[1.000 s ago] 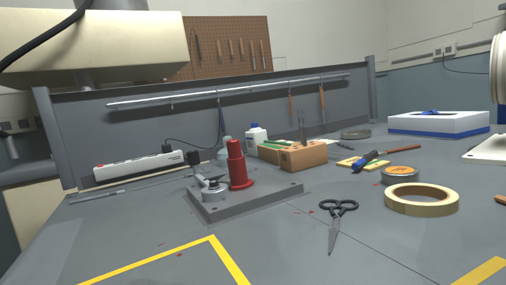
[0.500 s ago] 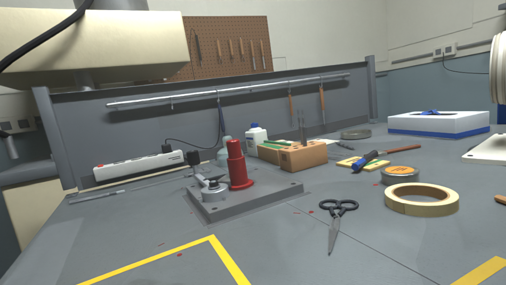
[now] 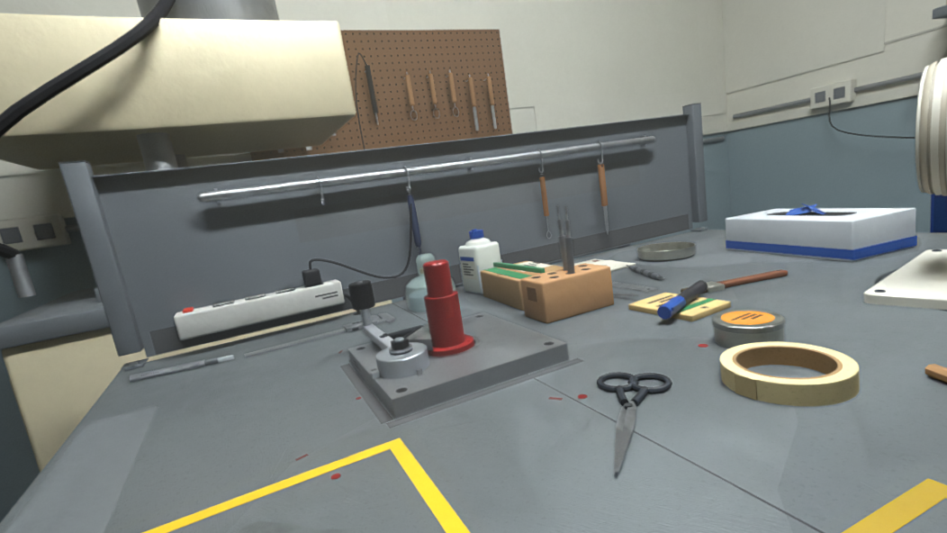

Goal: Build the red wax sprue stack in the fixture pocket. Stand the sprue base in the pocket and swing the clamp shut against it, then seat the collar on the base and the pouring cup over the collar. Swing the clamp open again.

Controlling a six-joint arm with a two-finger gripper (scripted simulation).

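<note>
The red wax sprue stack (image 3: pixel 444 307) stands upright on the grey fixture plate (image 3: pixel 457 361) in the middle of the bench, a wide flange at its foot, a thicker cylinder above it and a narrower rounded piece on top. Just left of it the clamp (image 3: pixel 395 344) lies on its round pivot, its pointed arm reaching toward the stack's foot and its black-knobbed handle (image 3: pixel 361 294) rising behind. I cannot tell whether the arm touches the stack. My gripper is out of sight; only a white ribbed part of me shows at the right edge.
A grey back wall with a tool rail (image 3: pixel 424 169) closes the bench behind the fixture. A power strip (image 3: pixel 258 309), a bottle (image 3: pixel 478 260) and a wooden block (image 3: pixel 566 290) stand near it. Scissors (image 3: pixel 629 411), a tape roll (image 3: pixel 788 371) and a tin (image 3: pixel 747 327) lie to the right.
</note>
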